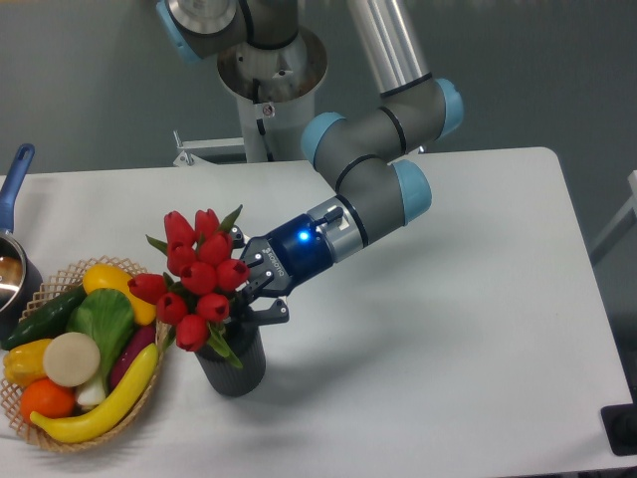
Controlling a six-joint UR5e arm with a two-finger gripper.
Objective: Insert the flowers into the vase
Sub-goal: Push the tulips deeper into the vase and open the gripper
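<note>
One landmark, vase (pixel 232 364); places read from it. Left of vase: wicker basket (pixel 60 438) of fake vegetables, close beside, apart from it. Directly above vase: flowers (pixel 197 279), tilted left, heads overhanging rim, lower leaves at mouth; whether stems are inside, cannot tell. Upper right of vase: my gripper (pixel 249 289), jaws closed on stems just over rim. Step judged: seating bunch. Do well: right stems toward vertical, centre over mouth, lower slowly, release only once bunch rests; avoid nudging vase toward basket.
</note>
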